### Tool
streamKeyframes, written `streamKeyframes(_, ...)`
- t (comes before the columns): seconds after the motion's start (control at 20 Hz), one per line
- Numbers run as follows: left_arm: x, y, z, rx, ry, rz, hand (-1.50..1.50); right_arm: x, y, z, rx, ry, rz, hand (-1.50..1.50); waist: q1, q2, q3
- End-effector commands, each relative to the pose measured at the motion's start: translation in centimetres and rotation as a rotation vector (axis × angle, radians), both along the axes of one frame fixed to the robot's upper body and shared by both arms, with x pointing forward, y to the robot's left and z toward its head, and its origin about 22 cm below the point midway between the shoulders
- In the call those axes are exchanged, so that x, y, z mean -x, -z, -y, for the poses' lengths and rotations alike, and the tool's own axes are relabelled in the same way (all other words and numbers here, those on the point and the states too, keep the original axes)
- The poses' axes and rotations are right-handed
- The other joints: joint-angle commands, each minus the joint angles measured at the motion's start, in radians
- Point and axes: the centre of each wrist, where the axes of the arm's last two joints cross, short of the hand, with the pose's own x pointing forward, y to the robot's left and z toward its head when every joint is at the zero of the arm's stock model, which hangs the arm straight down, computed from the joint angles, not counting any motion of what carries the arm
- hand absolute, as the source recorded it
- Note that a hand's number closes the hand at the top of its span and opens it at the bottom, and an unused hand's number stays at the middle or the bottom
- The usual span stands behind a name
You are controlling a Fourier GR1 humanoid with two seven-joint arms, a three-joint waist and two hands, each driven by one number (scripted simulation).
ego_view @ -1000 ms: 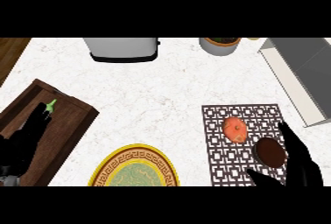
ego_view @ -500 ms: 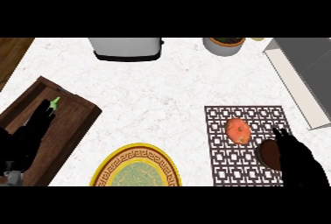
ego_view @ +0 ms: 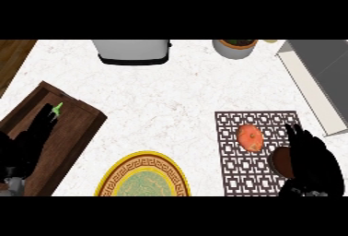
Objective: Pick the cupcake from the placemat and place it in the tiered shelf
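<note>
Curling over the brown cupcake (ego_view: 280, 162) at the placemat's (ego_view: 234, 177) right edge, the right hand (ego_view: 314, 159) wraps it for a lift; an orange pumpkin-like thing (ego_view: 249, 137) sits beside. Left hand (ego_view: 24, 147) rests relaxed over the wooden tiered shelf (ego_view: 68, 133).

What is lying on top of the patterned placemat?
On the placemat lies an orange round thing. Beside it a brown round thing shows only partly, because the right hand covers the rest.

No readable text, labels, brands, numbers, signs anywhere
</note>
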Motion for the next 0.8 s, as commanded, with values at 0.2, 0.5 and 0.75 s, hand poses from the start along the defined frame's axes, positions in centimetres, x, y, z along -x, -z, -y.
streamKeyframes(0.2, -0.6, 0.8, -0.4, 0.006, 0.000, -0.004, 0.00, -0.6, 4.1, 1.0, 0.062, 0.042, -0.065, -1.50, -0.004, 0.000, 0.001)
streamKeyframes(0.5, 0.5, 2.1, 0.7, 0.006, -0.015, -0.009, 0.00, -0.5, 3.6, 1.8, 0.035, 0.032, -0.025, -1.50, -0.005, -0.001, 0.001)
streamKeyframes(0.75, 0.6, 0.1, 0.4, -0.016, -0.002, -0.004, 0.00, -1.5, 7.2, 3.9, 0.056, 0.009, -0.030, -1.50, -0.002, -0.001, 0.001)
